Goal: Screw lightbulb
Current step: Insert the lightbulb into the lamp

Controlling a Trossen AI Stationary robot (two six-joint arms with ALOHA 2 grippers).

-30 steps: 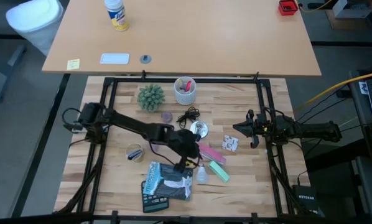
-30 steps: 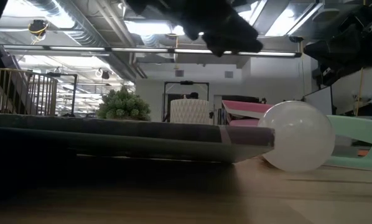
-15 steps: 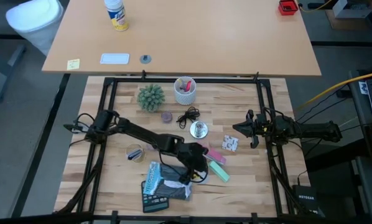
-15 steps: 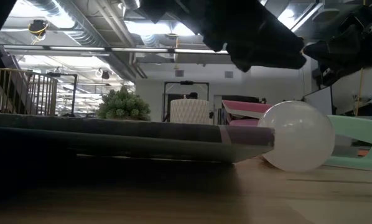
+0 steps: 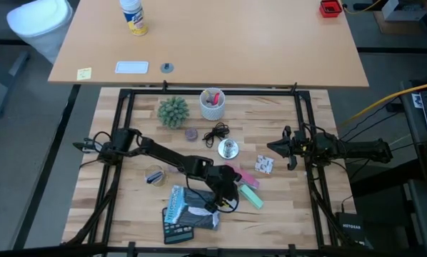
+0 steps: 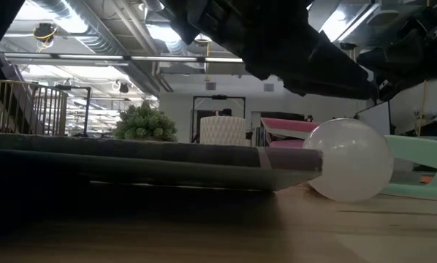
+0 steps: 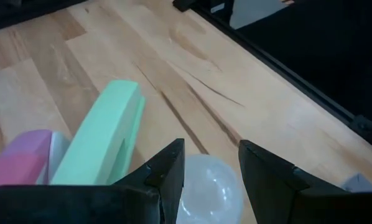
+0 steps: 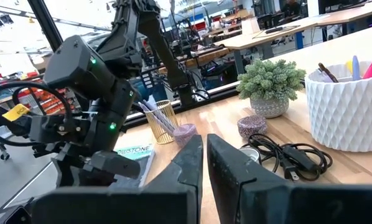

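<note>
Left gripper [image 7: 209,163], jaws apart, poised directly over the lightbulb [image 7: 206,190], which lies on the table [image 5: 285,214] between a magazine [image 5: 192,207] and a green stapler [image 7: 105,134]; bare wood beyond. The bulb's base is hidden. Right gripper [image 5: 290,150], jaws together, waits near the right edge.

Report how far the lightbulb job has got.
Done: the left gripper is over the lightbulb, fingers open on either side of it. In hand: nothing gripped; the bulb lies on the table. Left: grasp, carry, screw in. The right gripper waits shut at the right side.
</note>
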